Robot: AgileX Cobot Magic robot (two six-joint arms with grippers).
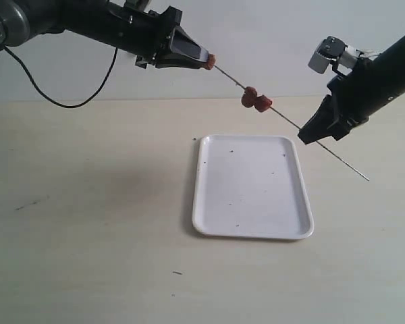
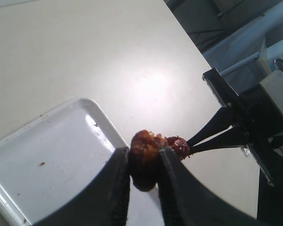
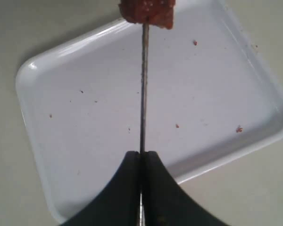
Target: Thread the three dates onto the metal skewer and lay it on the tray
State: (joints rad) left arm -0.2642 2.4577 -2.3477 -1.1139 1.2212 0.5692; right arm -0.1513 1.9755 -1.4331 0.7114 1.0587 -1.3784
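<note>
The thin metal skewer (image 1: 290, 119) slants in the air above the far edge of the white tray (image 1: 219, 202). My right gripper (image 1: 304, 138) is shut on the skewer (image 3: 143, 89) below its middle, and its lower end pokes out toward the table. Two dates (image 1: 256, 100) sit side by side on the rod, seen partly as a red lump (image 3: 147, 10) in the right wrist view. My left gripper (image 1: 206, 59) is shut on the third date (image 2: 145, 157) at the skewer's upper tip. Behind that date another date (image 2: 178, 145) shows.
The tray (image 2: 47, 160) holds only a few dark specks (image 3: 238, 129). A black cable (image 1: 47, 98) hangs at the far left behind the table. The pale tabletop (image 1: 88, 223) surrounds the tray on all sides.
</note>
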